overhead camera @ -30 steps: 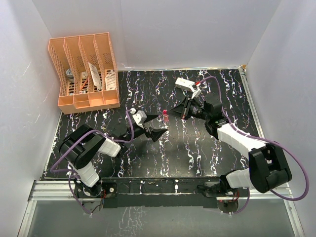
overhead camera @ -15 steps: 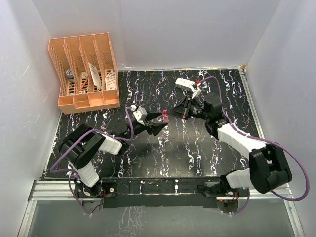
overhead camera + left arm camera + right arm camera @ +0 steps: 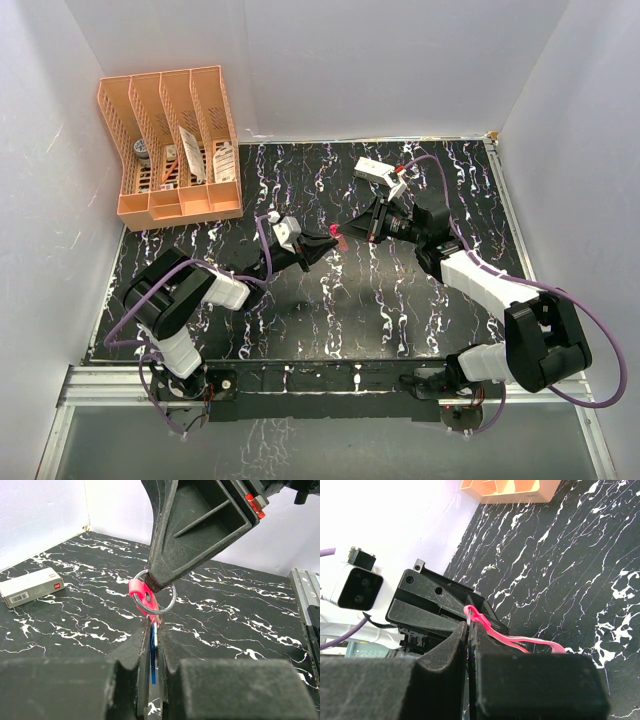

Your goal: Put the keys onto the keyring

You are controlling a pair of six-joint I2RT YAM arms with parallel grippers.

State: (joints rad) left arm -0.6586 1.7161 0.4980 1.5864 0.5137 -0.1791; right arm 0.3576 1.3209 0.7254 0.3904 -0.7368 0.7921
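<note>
Pinching tight, left fingers point(image 3: 75, 690) hold blue key point(image 3: 153, 656), right fingers point(image 3: 200, 527) the keyring point(image 3: 168, 598).

Setup is basically a white box. There's a plain white back wall point(image 3: 350, 70) and side walls on the left point(image 3: 40, 200) and right point(image 3: 580, 150), no windows anywhere. The tabletop point(image 3: 400, 310) is glossy black with white marble-type veins all over it. Tucked into the far left corner is a peach plastic file organizer point(image 3: 170, 205) with four mesh-sided slots and a few small packets standing in them. A bare aluminium rail point(image 3: 100, 385) runs along the near edge, with a dull grey strip point(image 3: 300, 450) below it, and another metal strip point(image 3: 508, 215) lines the right side of the table. Lighting is bright and even, with no harsh shadows.
</note>
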